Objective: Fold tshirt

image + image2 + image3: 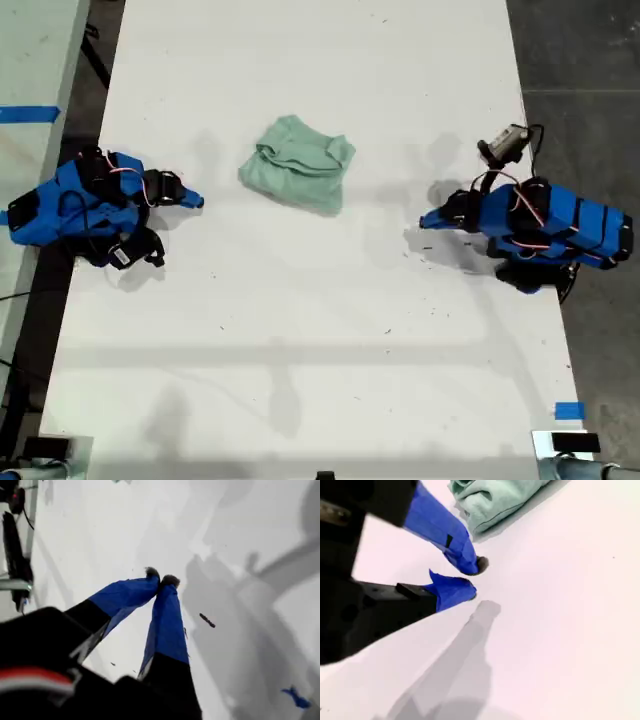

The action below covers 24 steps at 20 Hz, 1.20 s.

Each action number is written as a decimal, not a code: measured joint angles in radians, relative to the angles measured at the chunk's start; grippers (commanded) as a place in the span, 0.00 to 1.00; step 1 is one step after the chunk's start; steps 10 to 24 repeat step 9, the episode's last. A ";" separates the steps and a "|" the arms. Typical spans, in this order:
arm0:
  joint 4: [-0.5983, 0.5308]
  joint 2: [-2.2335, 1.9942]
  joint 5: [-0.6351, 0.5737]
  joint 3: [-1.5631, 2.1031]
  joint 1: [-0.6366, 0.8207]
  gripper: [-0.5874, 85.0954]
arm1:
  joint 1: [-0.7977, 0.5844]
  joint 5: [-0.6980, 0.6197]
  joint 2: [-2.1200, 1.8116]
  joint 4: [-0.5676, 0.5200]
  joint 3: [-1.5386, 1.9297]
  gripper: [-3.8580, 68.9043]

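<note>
my second gripper [472, 580], blue-taped jaws slightly parted and empty, hovers low over the white counter [300, 330] with the pale mint-green cloth tshirt [492, 497] just ahead of its tips. that makes it the arm at the exterior view's left. my first gripper [161, 578], tips pressed together on nothing, points over bare counter, farther off. the tshirt [297, 162] lies bunched in a squarish heap toward the counter's far edge, nearer my second gripper.
</note>
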<state>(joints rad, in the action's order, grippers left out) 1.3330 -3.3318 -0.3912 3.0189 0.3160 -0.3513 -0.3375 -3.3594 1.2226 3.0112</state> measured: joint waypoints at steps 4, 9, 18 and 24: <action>0.000 0.000 -0.003 0.000 0.032 0.04 | -0.003 -0.238 0.000 0.015 0.000 0.07; 0.000 0.000 -0.006 0.000 0.032 0.04 | 0.000 -0.247 0.000 0.015 0.000 0.07; 0.000 0.000 -0.006 0.000 0.032 0.04 | 0.000 -0.247 0.000 0.015 0.000 0.07; 0.000 0.000 -0.006 0.000 0.032 0.04 | 0.000 -0.247 0.000 0.015 0.000 0.07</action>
